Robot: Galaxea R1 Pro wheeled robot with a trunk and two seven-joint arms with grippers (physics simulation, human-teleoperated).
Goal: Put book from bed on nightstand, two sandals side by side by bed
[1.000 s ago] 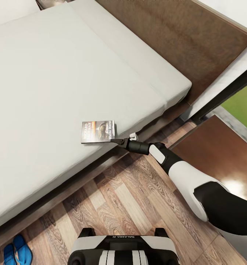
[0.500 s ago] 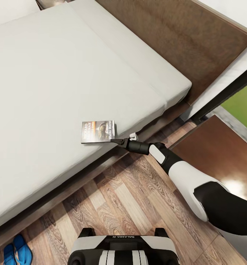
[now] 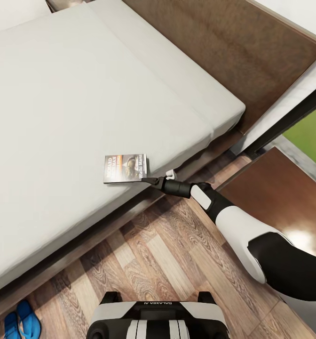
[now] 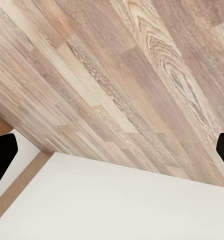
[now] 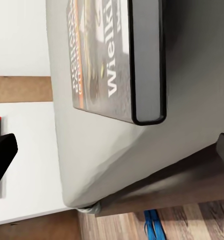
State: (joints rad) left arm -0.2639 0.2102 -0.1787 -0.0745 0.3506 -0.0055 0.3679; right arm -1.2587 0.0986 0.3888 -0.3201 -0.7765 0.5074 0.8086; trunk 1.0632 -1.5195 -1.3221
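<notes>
Head view: right gripper (image 3: 150, 179), jaws parted and empty, touches the book's (image 3: 126, 168) near corner; its long side lies at an angle to the bed (image 3: 82, 94) edge.

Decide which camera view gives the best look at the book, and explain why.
The head view: the whole book lies flat on the bed, right gripper at its corner. The right wrist view shows only its page edge and part of the cover, close up. The left wrist view faces floor planks.
</notes>
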